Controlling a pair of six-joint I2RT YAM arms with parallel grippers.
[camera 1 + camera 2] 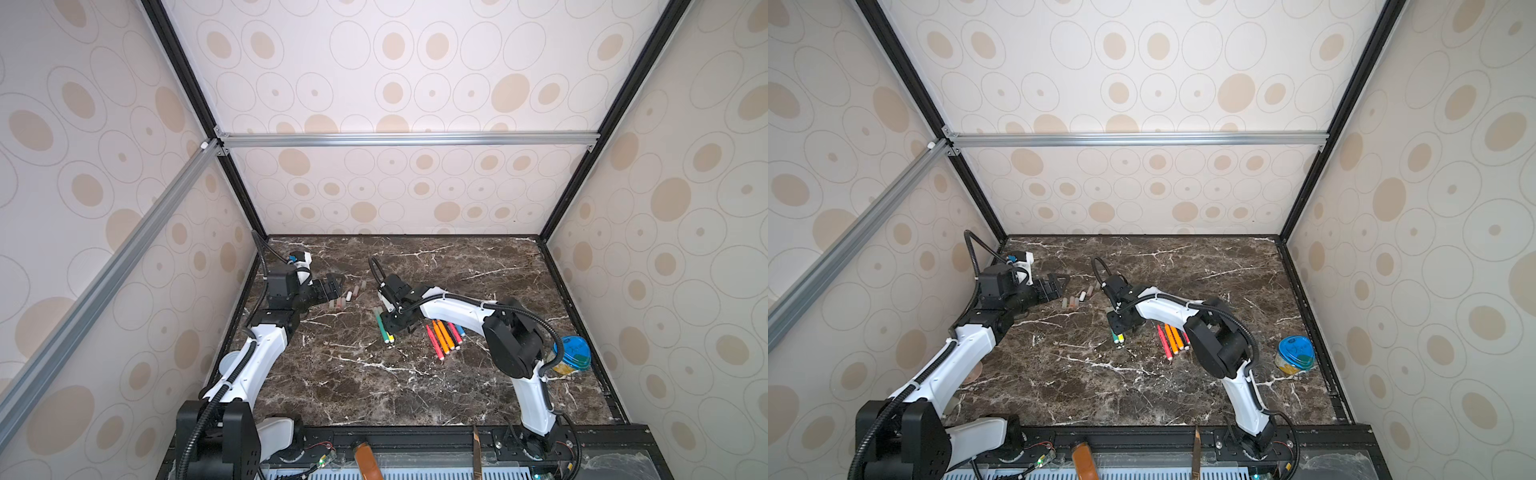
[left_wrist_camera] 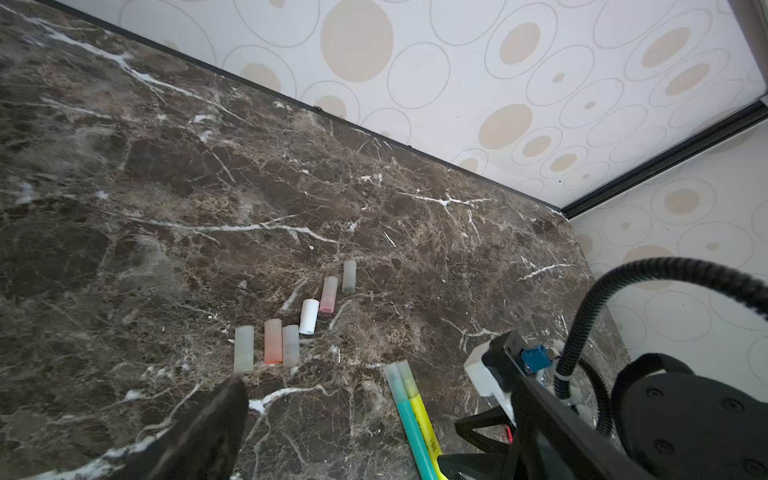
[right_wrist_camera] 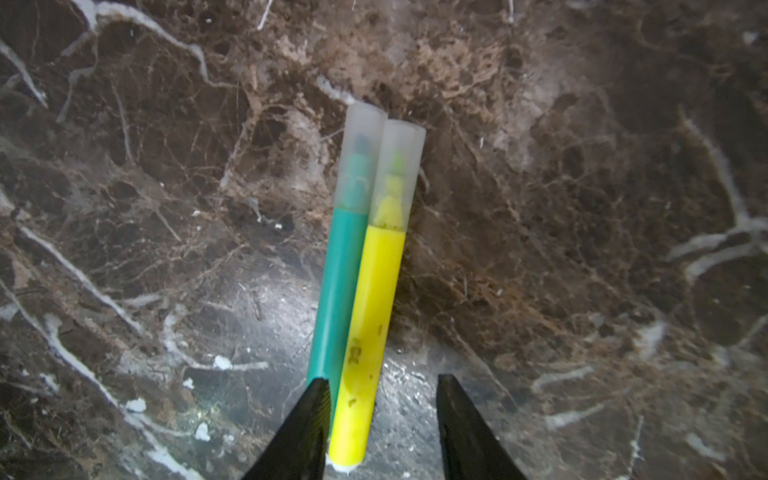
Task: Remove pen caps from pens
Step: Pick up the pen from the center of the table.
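The brown stone tabletop sits inside a box with spotted walls. Two white and black arms reach over it. The left arm goes along the left wall, and the right arm bends in toward the middle. A blue tin stands near the right edge, beside the right arm. The left hand is open and holds nothing. It hangs just beside the loose caps. The right hand is open too, low over the tabletop. The back end of the yellow pen lies between its two fingers. One finger is right by that pen, and the other has a gap. The yellow pen and the green pen lie side by side, touching, near the middle of the tabletop. Each one has its cloudy cap on, the green pen's cap and the yellow pen's cap. A row of pens, red, orange and blue, lies close by, partly under the right arm. The six loose caps lie in a crooked line between the two hands. Five are cloudy and one is a white cap.
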